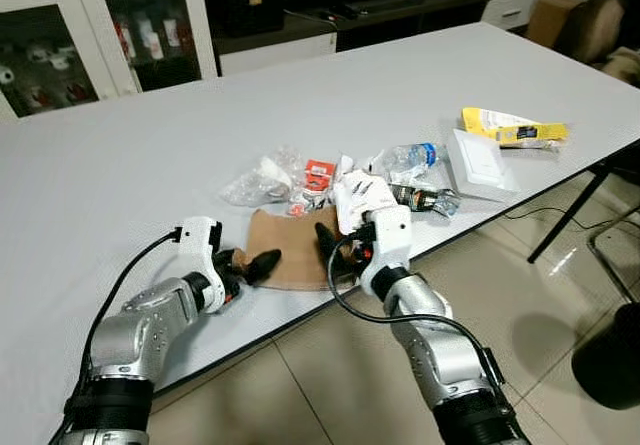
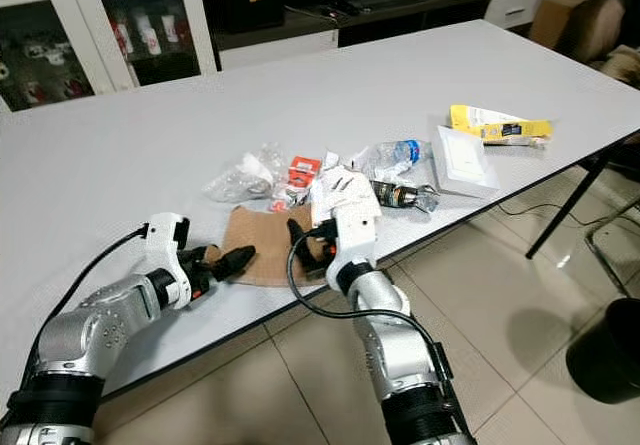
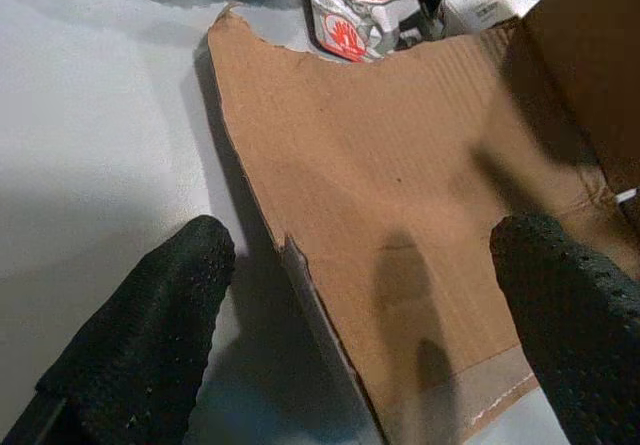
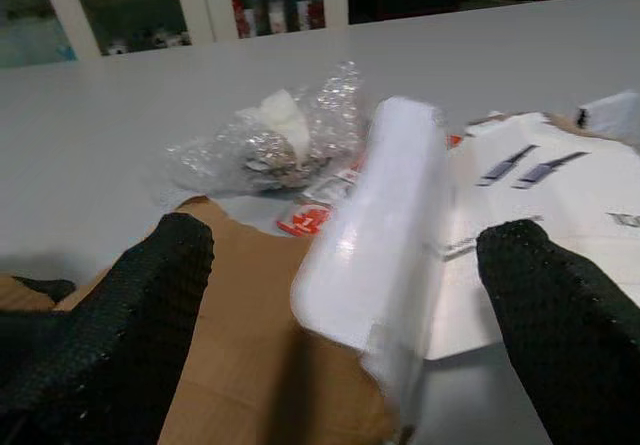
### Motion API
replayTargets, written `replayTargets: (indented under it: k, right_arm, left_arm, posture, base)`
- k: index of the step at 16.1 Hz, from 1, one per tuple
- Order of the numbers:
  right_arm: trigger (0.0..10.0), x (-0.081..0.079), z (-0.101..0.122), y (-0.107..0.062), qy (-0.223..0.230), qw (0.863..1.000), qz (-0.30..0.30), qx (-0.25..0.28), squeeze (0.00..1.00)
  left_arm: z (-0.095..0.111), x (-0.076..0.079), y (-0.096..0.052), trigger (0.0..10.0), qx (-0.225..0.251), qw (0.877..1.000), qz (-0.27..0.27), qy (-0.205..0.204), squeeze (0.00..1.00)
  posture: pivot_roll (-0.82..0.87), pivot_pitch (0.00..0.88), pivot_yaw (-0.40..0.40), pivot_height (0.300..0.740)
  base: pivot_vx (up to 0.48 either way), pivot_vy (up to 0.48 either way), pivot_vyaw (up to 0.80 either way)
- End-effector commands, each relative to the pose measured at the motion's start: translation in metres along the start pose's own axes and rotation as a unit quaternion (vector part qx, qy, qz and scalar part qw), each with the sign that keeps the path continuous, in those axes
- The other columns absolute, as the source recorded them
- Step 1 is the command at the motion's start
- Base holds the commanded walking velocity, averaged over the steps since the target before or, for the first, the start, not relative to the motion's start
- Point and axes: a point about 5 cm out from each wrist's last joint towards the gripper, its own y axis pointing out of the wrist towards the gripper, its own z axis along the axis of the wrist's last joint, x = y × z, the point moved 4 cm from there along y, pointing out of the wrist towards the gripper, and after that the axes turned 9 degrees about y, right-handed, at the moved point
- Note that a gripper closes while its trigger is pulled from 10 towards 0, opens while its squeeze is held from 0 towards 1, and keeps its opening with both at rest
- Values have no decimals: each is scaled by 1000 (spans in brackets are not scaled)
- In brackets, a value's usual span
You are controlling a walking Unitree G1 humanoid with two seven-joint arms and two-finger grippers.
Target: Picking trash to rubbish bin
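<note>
Both grippers sit at the near edge of the worktop [image 1: 120, 165] in the left eye view: left gripper [image 1: 262, 261] and right gripper [image 1: 335, 247] flank the cardboard [image 1: 290, 248], which lies at that edge.

Right eye view: beyond the cardboard I see a plastic bag [image 2: 243, 178], a red wrapper [image 2: 303, 169], a bottle [image 2: 395, 155], a white sheet [image 2: 464, 158] and a yellow pack [image 2: 498, 123]. A dark bin [image 2: 608, 350] stands on the floor, right.

Left wrist view: fingers [image 3: 140, 340] spread wide, empty, astride the cardboard's torn edge. I judge it light, stiff and thin; take it by that edge.

Right wrist view: fingers [image 4: 120, 325] spread wide, holding nothing, around the cardboard's raised white flap. I judge it light and crushable; pinch across its narrow side.
</note>
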Motion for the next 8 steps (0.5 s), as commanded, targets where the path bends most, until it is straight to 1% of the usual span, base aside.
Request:
replayTargets:
  k: [1, 2, 3, 4, 8]
  right_arm:
    - [10000, 2, 0, 1, 15, 1000, -1, -3, 0]
    - [10000, 1, 0, 1, 18, 1000, -1, -2, 0]
    - [10000, 1, 1, 1, 19, 1000, 0, -2, 0]
    - [10000, -1, 1, 2, 20, 1000, 1, -2, 0]
    - [10000, -4, 1, 4, 22, 1000, 5, -2, 0]
  left_arm:
    - [-34, -1, 2, 8196, -67, 997, 9, -41, 0]
    - [-33, 1, 3, 2588, -66, 997, 3, -47, 0]
    - [-33, 2, 4, 1373, -67, 997, -2, -46, 0]
    - [-33, 7, 5, 0, -67, 996, -17, -50, 0]
    - [-37, 17, 6, 0, -73, 994, -40, -64, 0]
  posture:
    - [60, 0, -11, 740]
    - [60, 0, -11, 740]
    - [60, 0, -11, 740]
    - [61, 0, -10, 740]
    - [67, 0, -14, 740]
  base:
    - [0, 0, 0]
    - [0, 0, 0]
    - [0, 0, 0]
    - [0, 0, 0]
    - [0, 0, 0]
